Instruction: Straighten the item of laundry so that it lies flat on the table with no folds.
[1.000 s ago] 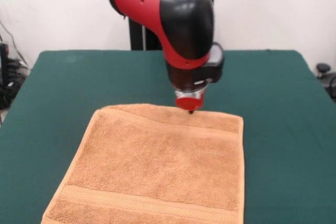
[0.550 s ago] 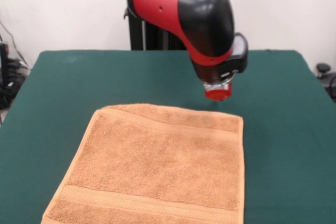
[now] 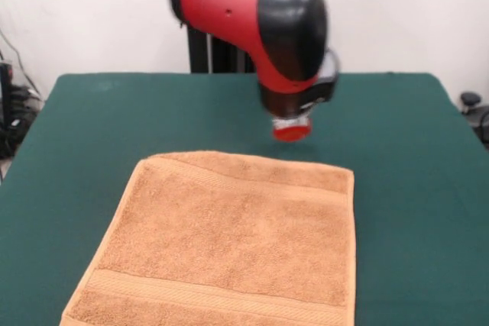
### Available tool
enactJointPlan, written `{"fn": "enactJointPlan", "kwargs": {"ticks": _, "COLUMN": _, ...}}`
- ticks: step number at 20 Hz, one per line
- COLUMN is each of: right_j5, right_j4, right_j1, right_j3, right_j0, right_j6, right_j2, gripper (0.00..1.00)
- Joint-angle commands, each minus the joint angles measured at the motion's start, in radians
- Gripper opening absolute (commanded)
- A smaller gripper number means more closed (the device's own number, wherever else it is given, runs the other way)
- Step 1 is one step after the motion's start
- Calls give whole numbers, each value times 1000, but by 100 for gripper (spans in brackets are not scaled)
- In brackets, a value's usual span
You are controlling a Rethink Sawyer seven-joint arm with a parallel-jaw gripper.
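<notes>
Towel (image 3: 229, 242) sits lower centre of frame on the green worktop (image 3: 92, 127), near flat bar a faint ripple at its top edge — gripper (image 3: 292, 132) hovers clear above it, can't tell its opening — I'd retract straight up, no dragging.

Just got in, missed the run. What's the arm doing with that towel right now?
The gripper hangs above the table, just past the towel's far edge, touching nothing. The towel lies spread on the green felt and looks nearly flat, with a slight ripple near the far border band. Its near edge runs out of the picture. Whether the gripper is open can't be told.
</notes>
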Motion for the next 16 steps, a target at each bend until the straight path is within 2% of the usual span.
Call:
{"fn": "enactJointPlan", "kwargs": {"ticks": 1, "right_j5": -131, "right_j4": -387, "right_j1": 48, "right_j3": -254, "right_j0": -219, "right_j6": -536, "right_j2": 62, "gripper": 0}}
{"fn": "enactJointPlan", "kwargs": {"ticks": 2, "right_j5": -106, "right_j4": -448, "right_j1": 41, "right_j3": -292, "right_j0": -236, "right_j6": -564, "right_j2": 74, "gripper": 0}}
{"fn": "enactJointPlan", "kwargs": {"ticks": 6, "right_j5": 45, "right_j4": -597, "right_j1": 13, "right_j3": -408, "right_j0": -293, "right_j6": -641, "right_j2": 145, "gripper": 0}}
{"fn": "enactJointPlan", "kwargs": {"ticks": 9, "right_j5": 79, "right_j4": -644, "right_j1": 8, "right_j3": -433, "right_j0": -324, "right_j6": -647, "right_j2": 186, "gripper": 0}}
{"fn": "enactJointPlan", "kwargs": {"ticks": 16, "right_j5": 11, "right_j4": -666, "right_j1": 19, "right_j3": -409, "right_j0": -349, "right_j6": -597, "right_j2": 215, "gripper": 0}}
